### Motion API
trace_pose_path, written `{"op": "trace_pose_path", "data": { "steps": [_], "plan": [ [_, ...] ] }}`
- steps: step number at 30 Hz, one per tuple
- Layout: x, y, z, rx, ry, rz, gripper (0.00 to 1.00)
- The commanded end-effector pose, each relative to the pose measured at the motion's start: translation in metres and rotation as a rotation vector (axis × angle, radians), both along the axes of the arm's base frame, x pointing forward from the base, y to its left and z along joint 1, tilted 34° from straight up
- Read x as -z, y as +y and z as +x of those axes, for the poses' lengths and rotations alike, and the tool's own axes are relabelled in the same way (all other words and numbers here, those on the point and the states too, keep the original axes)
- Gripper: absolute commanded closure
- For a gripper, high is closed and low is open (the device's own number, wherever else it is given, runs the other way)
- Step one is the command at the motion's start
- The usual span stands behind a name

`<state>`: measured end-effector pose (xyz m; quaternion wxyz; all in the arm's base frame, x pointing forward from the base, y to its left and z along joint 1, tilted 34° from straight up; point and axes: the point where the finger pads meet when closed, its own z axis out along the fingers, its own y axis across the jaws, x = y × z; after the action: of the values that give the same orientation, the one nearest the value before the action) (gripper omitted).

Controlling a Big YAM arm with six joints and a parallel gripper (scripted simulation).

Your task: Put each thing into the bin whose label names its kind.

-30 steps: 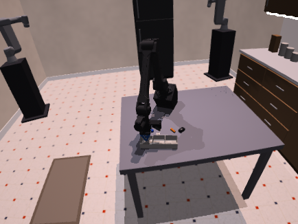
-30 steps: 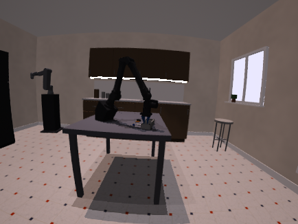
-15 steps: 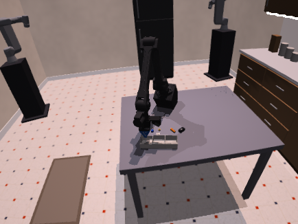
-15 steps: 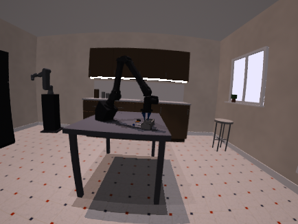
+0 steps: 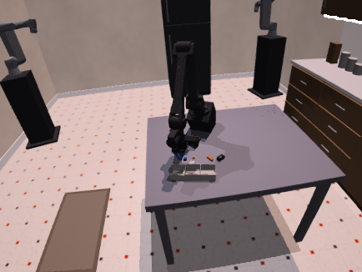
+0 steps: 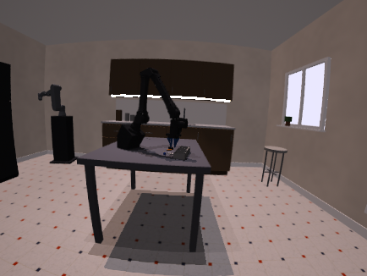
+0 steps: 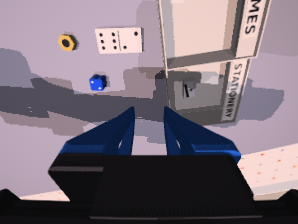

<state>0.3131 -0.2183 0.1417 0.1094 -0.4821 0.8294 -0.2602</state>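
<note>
My gripper (image 7: 149, 112) (image 5: 180, 157) (image 6: 170, 145) has blue fingers a little apart with nothing between them. It hangs low over the table beside the near end of a row of grey bins (image 5: 193, 177) (image 6: 183, 152). In the wrist view, the bin labelled STATIONERY (image 7: 230, 90) holds a small dark thing (image 7: 188, 90). The bin labelled with a word ending in "MES" (image 7: 251, 22) looks empty. A blue die (image 7: 98, 82), a white domino (image 7: 119, 40) and a yellow nut (image 7: 66, 42) lie on the table left of the bins.
An orange thing (image 5: 210, 158) and a black thing (image 5: 220, 157) lie on the table (image 5: 271, 142) behind the bins. The arm's base (image 5: 201, 117) stands at the table's back. The table's left edge is close to the gripper.
</note>
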Motion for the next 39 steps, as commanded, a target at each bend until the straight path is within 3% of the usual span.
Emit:
{"op": "trace_pose_path", "data": {
  "steps": [1,7,9,10,11,17,23,24,25,37,38,39],
  "plan": [
    [-0.005,0.004,-0.015,0.056,-0.062,-0.008,0.7],
    [0.023,0.029,-0.052,0.054,-0.053,0.0,0.7],
    [0.025,0.031,-0.056,0.049,-0.048,-0.001,0.7],
    [0.025,0.031,-0.056,0.047,-0.046,-0.001,0.7],
    [0.005,0.023,-0.045,0.047,-0.077,-0.023,0.7],
    [0.022,0.028,-0.048,0.041,-0.047,-0.003,0.7],
    [0.019,0.029,-0.047,0.035,-0.05,-0.007,0.7],
    [0.029,0.031,-0.052,0.04,-0.039,0.003,0.7],
    [0.019,0.029,-0.047,0.035,-0.05,-0.007,0.7],
    [0.02,0.03,-0.047,0.035,-0.05,-0.007,0.7],
    [0.032,0.033,-0.051,0.039,-0.036,0.008,0.7],
    [0.02,0.03,-0.047,0.035,-0.05,-0.007,0.7]
  ]
}}
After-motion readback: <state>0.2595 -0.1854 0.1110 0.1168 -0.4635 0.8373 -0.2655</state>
